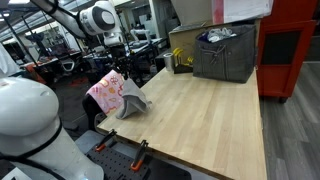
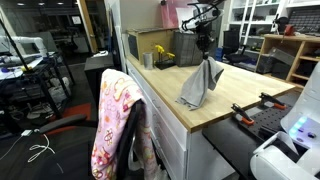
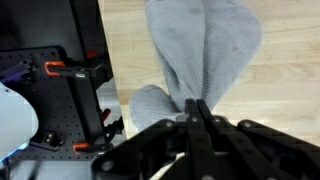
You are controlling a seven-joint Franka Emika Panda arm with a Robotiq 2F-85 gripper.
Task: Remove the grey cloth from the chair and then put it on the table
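The grey cloth (image 2: 197, 88) hangs from my gripper (image 2: 206, 57) and its lower end drapes on the wooden table (image 2: 215, 108) near the edge. It also shows in an exterior view (image 1: 131, 100) and in the wrist view (image 3: 205, 50). My gripper (image 3: 198, 108) is shut on the top of the cloth, fingers pressed together. The chair (image 2: 118, 120) stands beside the table with a pink patterned cloth (image 2: 110, 115) still draped on it; that cloth shows too in an exterior view (image 1: 106, 92).
A dark grey fabric bin (image 1: 225, 52) and a yellow object (image 1: 180, 60) stand at the table's far end. Orange-handled clamps (image 1: 138, 152) grip the table edge. A black perforated board (image 3: 50, 100) lies below the table edge.
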